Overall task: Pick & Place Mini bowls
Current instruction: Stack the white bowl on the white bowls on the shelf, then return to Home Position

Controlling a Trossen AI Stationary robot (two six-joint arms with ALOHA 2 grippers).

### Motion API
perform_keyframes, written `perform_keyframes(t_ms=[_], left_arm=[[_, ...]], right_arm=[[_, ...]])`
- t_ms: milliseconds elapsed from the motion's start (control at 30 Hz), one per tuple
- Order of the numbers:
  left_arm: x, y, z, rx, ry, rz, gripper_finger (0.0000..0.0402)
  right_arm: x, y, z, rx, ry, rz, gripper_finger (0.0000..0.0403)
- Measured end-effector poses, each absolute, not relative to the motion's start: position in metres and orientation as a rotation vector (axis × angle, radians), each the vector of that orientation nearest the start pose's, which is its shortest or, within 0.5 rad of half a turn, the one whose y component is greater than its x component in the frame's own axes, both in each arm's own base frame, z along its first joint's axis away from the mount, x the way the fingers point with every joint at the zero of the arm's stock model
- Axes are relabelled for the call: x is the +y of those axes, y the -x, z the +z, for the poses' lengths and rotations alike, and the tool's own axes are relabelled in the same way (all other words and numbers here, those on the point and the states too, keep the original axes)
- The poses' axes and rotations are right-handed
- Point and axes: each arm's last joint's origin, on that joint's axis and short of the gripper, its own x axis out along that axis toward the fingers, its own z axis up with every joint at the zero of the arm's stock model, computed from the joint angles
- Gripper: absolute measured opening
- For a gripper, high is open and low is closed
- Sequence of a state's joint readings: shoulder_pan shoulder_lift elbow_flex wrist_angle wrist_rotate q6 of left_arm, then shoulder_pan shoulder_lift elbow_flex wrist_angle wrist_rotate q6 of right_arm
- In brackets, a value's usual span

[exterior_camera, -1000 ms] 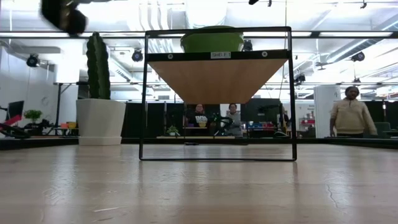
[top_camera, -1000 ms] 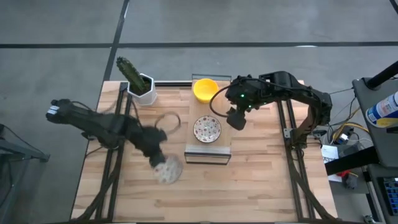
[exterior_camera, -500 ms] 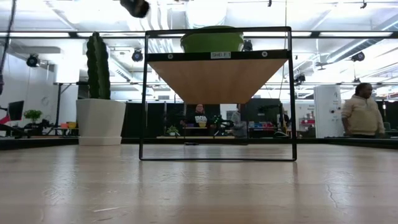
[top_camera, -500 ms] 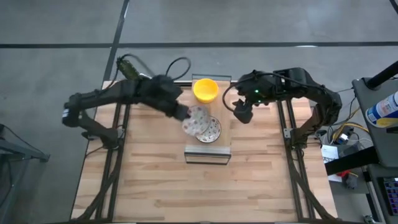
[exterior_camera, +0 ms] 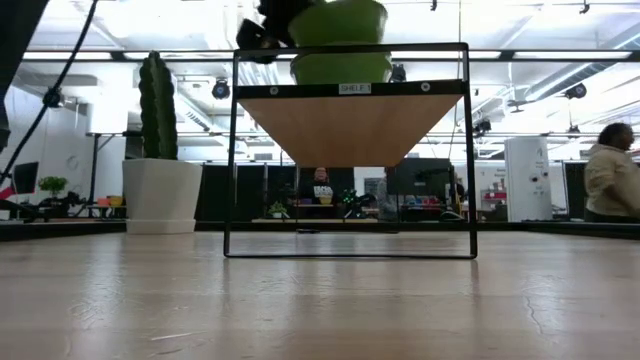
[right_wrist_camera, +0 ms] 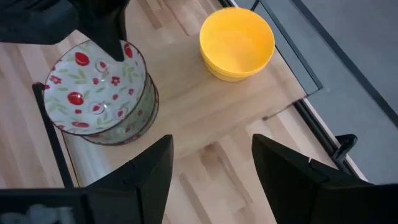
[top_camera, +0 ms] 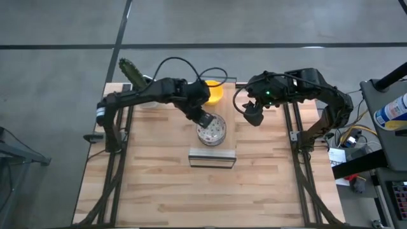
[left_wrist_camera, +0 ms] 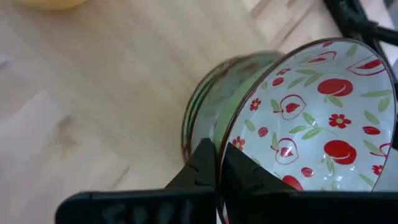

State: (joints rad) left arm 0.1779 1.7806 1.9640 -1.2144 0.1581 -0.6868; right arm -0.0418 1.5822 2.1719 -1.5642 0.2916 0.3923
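My left gripper (top_camera: 205, 119) is over the wooden shelf top (top_camera: 213, 154), shut on a white mini bowl with a red fruit pattern (top_camera: 213, 130). This bowl hangs right above a second patterned bowl (left_wrist_camera: 205, 112) that stands on the shelf. In the low view both show green outsides, the held one (exterior_camera: 340, 22) over the standing one (exterior_camera: 340, 68). Whether they touch, I cannot tell. A yellow mini bowl (right_wrist_camera: 237, 41) sits on the shelf's far part. My right gripper (top_camera: 252, 116) is open, to the right of the shelf. My left gripper pinches the patterned bowl's rim (left_wrist_camera: 231, 155), one finger inside the bowl and one outside. It comes slanting down from the table's far left. The bowl is tilted, its open side (right_wrist_camera: 93, 87) facing up and toward the right arm, just over the bowl below.
A white pot with a green cactus (exterior_camera: 160, 190) stands at the table's far left, behind the left arm. The shelf is a black frame (exterior_camera: 232, 150) with open space under its top. Bare wooden table (top_camera: 165, 191) lies near. People stand in the room beyond.
My left arm has swung from the table's near left, carrying the patterned bowl up and across to the shelf, and now holds it over the bowl standing there. My right gripper has drawn back a little toward the right edge.
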Motion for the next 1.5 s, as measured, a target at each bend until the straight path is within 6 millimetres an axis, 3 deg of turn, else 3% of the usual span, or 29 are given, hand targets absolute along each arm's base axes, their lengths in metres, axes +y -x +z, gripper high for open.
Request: perform_keyframes(t_ms=[267,767,900,1000,1067,1133,1267,1500], left_arm=[[0.058,-0.363,0.368,1.005,0.769,0.397,0.0007],[0.060,-0.365,0.374,0.910,0.812,0.475,0.0076],[0.059,-0.357,0.389,0.832,0.809,0.456,0.0070],[0.057,-0.350,0.404,0.744,0.810,0.462,0.0043],[0.055,-0.345,0.412,0.707,0.810,0.447,0.0016],[0.051,-0.342,0.417,0.691,0.746,0.422,0.0005],[0.040,-0.331,0.434,0.609,0.678,0.403,0.0001],[0.019,-0.313,0.447,0.420,0.519,0.214,0.0000]], right_arm=[[-0.019,-0.244,0.474,0.910,-0.209,-0.480,0.0215],[-0.018,-0.242,0.469,0.944,-0.157,-0.454,0.0212],[-0.018,-0.235,0.461,0.966,-0.173,-0.461,0.0176],[-0.021,-0.228,0.451,0.970,-0.195,-0.463,0.0108],[-0.021,-0.226,0.445,0.926,-0.231,-0.412,0.0049],[-0.020,-0.224,0.441,0.840,-0.274,-0.341,0.0022],[-0.017,-0.212,0.432,0.633,-0.280,-0.229,0.0009],[-0.014,-0.194,0.391,0.328,-0.261,-0.026,0.0008]])
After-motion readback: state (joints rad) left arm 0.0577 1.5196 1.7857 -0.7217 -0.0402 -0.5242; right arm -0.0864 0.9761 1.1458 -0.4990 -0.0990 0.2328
